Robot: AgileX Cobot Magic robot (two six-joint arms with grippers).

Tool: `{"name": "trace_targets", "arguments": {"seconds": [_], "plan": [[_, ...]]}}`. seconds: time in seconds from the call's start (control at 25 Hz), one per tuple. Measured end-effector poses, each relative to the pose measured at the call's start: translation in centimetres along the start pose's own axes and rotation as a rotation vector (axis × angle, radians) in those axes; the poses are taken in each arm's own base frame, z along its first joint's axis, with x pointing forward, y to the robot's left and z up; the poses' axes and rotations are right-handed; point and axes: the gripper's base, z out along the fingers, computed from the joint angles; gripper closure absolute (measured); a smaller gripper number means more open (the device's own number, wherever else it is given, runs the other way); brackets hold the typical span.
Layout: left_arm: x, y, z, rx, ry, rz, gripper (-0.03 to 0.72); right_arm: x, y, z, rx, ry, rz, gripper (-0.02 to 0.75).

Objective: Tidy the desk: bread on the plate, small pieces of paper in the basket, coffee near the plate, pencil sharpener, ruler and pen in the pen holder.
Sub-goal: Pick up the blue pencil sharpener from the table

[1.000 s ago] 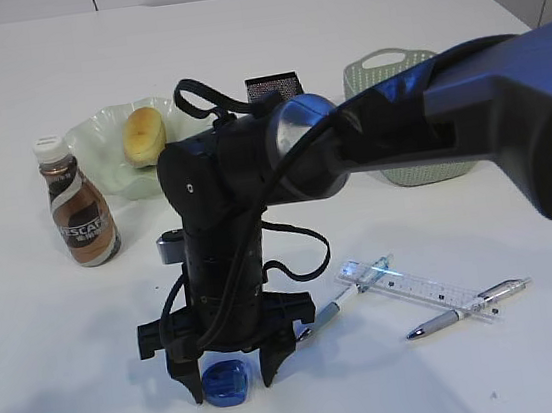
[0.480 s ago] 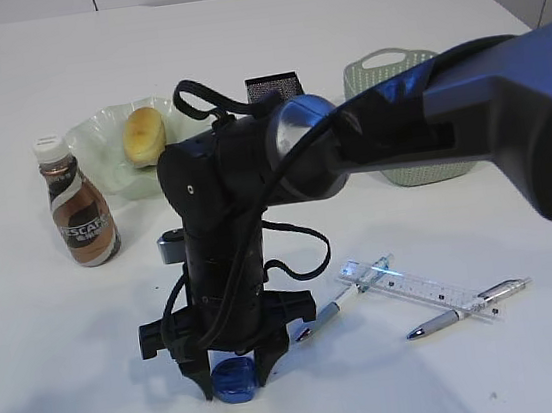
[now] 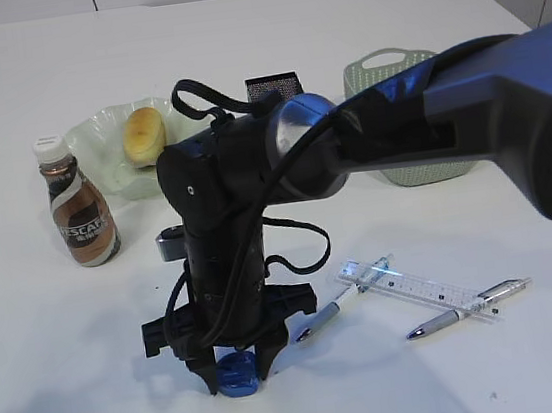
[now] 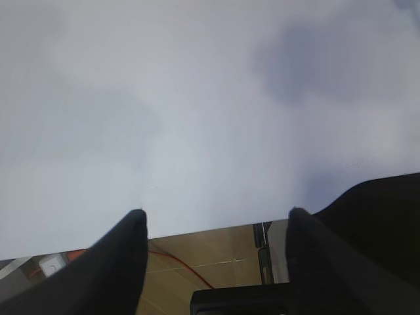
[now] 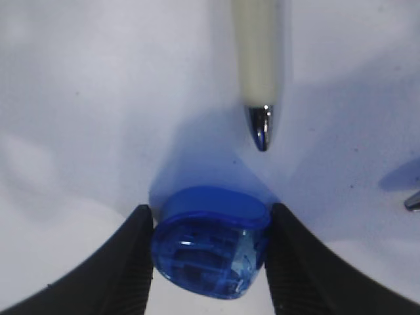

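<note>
A blue translucent pencil sharpener rests on the white desk near the front. My right gripper points straight down over it, both fingers pressed against its sides. One pen lies just behind it. The clear ruler and a second pen lie to the right. The bread sits on the plate, with the coffee beside it. My left gripper is open and empty over the desk's edge. No small pieces of paper show.
The black mesh pen holder stands at the back behind my right arm. The green basket is to its right, partly hidden by the arm. That arm spans the right half of the exterior view.
My right gripper's fingers have closed in from a wide stance until they touch the pencil sharpener's sides. The sharpener stays on the desk. The left gripper is unchanged.
</note>
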Motion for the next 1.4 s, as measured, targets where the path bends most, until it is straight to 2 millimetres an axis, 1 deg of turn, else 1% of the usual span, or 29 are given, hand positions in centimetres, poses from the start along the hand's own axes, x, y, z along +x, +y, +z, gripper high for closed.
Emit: {"name": "trace_targets", "arguments": {"seconds": [0.36, 0.92, 1.12, 1.2, 1.24, 1.4], "plan": [[0.0, 0.0, 0.0, 0.0, 0.0, 0.0, 0.222, 0.0, -0.1, 0.0, 0.01, -0.002, -0.011, 0.351], [0.0, 0.0, 0.0, 0.0, 0.0, 0.002, 0.222, 0.7, -0.6, -0.4, 0.072, 0.086, -0.018, 0.351], [0.0, 0.0, 0.0, 0.0, 0.0, 0.002, 0.222, -0.1, 0.3, -2.1, 0.043, 0.045, -0.028, 0.351], [0.0, 0.0, 0.0, 0.0, 0.0, 0.002, 0.222, -0.2, 0.4, -2.2, 0.04, 0.041, -0.029, 0.351], [0.0, 0.0, 0.0, 0.0, 0.0, 0.002, 0.222, -0.8, 1.0, -3.4, 0.018, -0.003, -0.038, 0.351], [0.0, 0.0, 0.0, 0.0, 0.0, 0.002, 0.222, -1.7, 1.5, -5.3, 0.011, -0.077, -0.06, 0.351]]}}
